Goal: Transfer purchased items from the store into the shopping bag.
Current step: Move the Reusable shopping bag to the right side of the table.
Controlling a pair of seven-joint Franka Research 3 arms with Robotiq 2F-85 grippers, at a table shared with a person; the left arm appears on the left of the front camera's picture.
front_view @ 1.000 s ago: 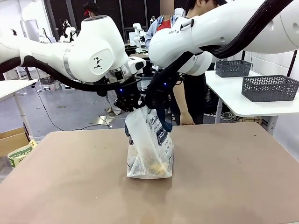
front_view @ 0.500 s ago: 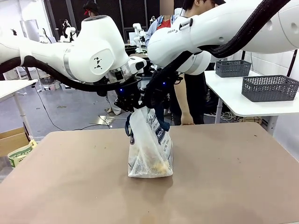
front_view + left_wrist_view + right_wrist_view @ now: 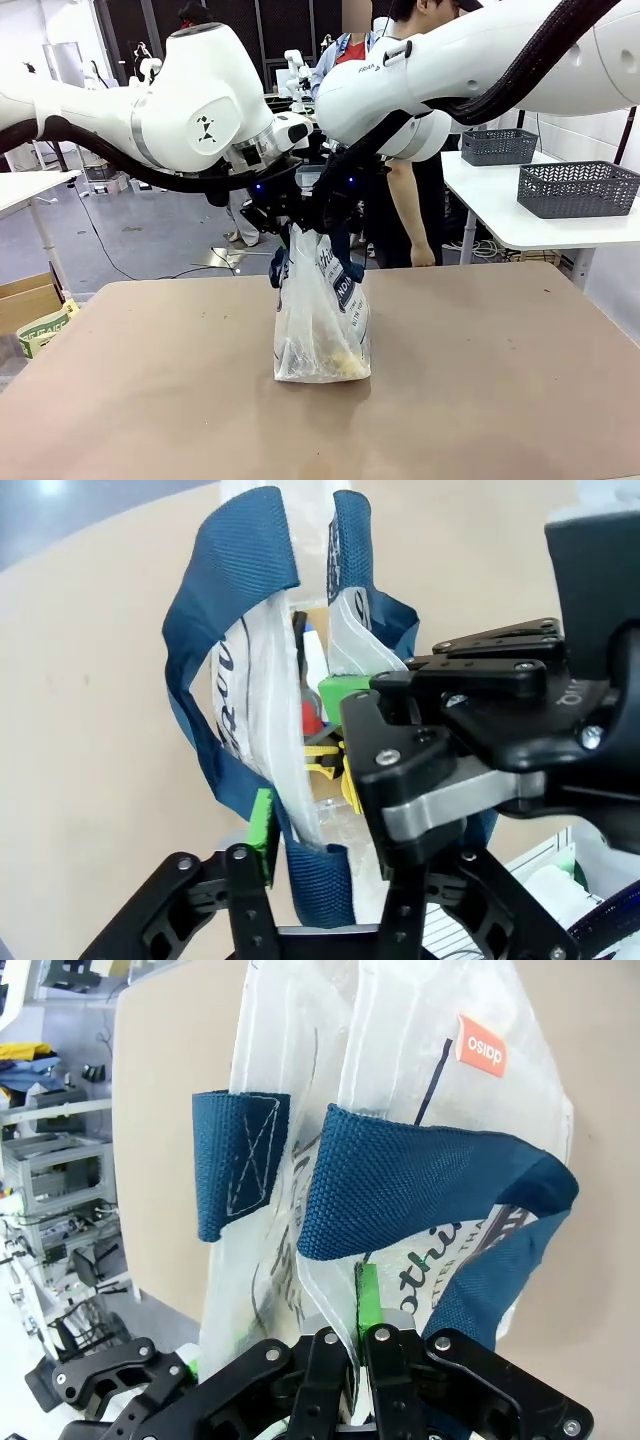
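Grippers crowd the top of the shopping bag (image 3: pixel 320 320): right gripper (image 3: pixel 358 1325) is clamped on its rim so it stands upright; left gripper (image 3: pixel 330 836), jaws parted, straddles 1 navy strap (image 3: pixel 235 600) beside that rim. Purchased items (image 3: pixel 325 355) lie at the bag's bottom, so loading looks finished.

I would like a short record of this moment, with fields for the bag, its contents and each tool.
shopping bag: upright on the table
purchased items: inside the bag, at its bottom
right tool: shut on the bag's rim
left tool: open, jaws either side of the rim and a navy strap
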